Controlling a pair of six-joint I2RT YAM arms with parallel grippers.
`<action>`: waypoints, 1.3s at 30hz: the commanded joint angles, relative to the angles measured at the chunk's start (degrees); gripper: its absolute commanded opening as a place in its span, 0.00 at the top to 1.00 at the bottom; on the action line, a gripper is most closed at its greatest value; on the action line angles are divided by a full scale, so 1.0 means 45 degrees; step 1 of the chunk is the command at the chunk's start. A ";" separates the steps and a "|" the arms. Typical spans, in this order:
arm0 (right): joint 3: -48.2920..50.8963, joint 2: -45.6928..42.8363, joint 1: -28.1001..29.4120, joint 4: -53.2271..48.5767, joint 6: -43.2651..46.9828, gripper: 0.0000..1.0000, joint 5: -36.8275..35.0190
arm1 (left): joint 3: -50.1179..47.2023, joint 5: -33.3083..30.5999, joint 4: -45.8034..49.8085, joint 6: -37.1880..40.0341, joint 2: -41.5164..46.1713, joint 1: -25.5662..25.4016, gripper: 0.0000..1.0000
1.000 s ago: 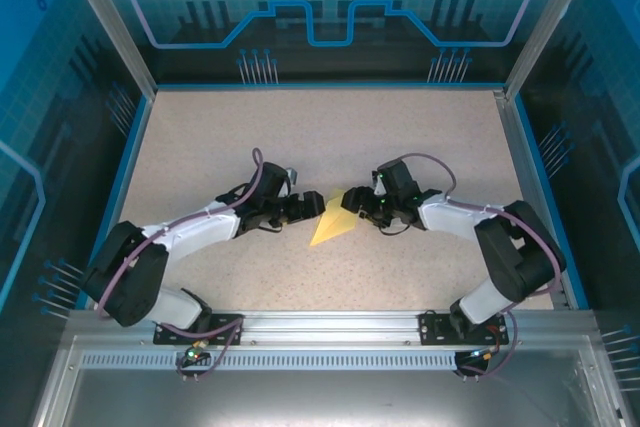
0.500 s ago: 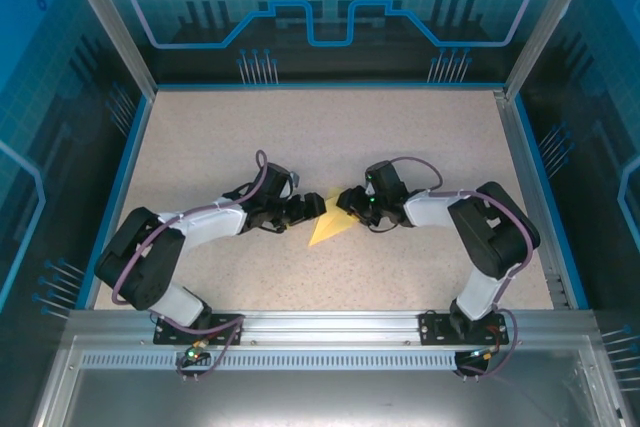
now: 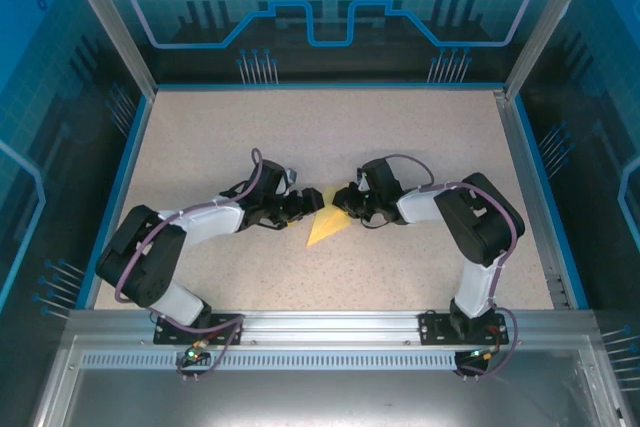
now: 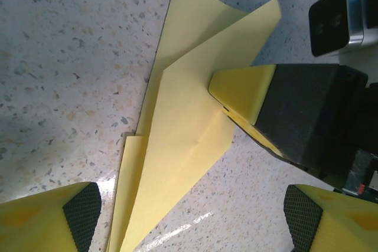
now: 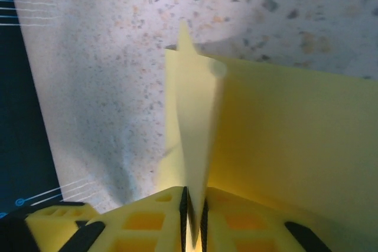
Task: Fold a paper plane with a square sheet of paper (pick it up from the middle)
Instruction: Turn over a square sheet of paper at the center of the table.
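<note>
Where its two yellow fingers [image 5: 142, 222] meet at the bottom edge of the right wrist view, the right pincer [image 5: 194, 216] is pressed together on a thin upright fold of the paper plane [image 5: 195, 116]. The fold stands on edge between the pads and rises to a point near the top middle. To its right a broad pale-yellow panel of the same paper spreads across the lower right, with the speckled counter [image 5: 106, 57] behind.

In the left wrist view this right pincer [image 4: 236, 101] enters from the right of the frame, yellow tip and black body clamped on the right-hand edge of the paper plane [image 4: 177, 151]. The paper lies mostly flat on the counter [image 4: 59, 57] in layers, its narrow end toward the bottom left and two looser corners toward the top. The left pincer [image 4: 192, 219] is spread wide. One pad sits in the bottom left corner just beside the paper's narrow end, and I cannot tell whether it touches. The other pad sits in the bottom right corner, apart from the paper.

In the top external view both pincers meet near the centre of the counter [image 3: 220, 137]. The left pincer [image 3: 305, 203] is at the upper left of the paper plane [image 3: 324, 229] and the right pincer [image 3: 341, 199] on its upper right edge. The yellow dart points toward the lower left of the frame. Both arms reach in from a metal rail [image 3: 330, 327] along the bottom, and blue walls [image 3: 330, 7] surround the counter.
</note>
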State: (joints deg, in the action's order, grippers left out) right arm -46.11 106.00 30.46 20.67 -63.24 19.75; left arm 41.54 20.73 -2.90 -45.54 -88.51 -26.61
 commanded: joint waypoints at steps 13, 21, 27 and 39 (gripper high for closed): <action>0.0233 -0.2689 -0.1348 0.2964 -0.0498 0.99 0.4392 | -0.1290 0.4683 -0.4495 -0.2192 0.1096 0.1480 0.02; -0.0297 -0.3223 -0.1768 0.3239 -0.1601 0.99 0.5567 | -0.1145 0.5426 -0.6716 -0.3489 0.0912 0.1312 0.04; -0.0476 -0.2923 -0.1787 0.3515 -0.1979 0.98 0.5625 | -0.1071 0.5487 -0.7451 -0.3706 0.0911 0.0958 0.20; -0.0652 -0.2325 -0.1808 0.2736 -0.1413 0.98 0.5693 | -0.0894 0.5558 -0.7197 -0.3544 0.0897 0.0894 0.52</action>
State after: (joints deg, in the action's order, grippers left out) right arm -47.37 94.45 22.83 33.91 -70.89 44.01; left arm 36.47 44.47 -34.94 -62.13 -84.68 -22.31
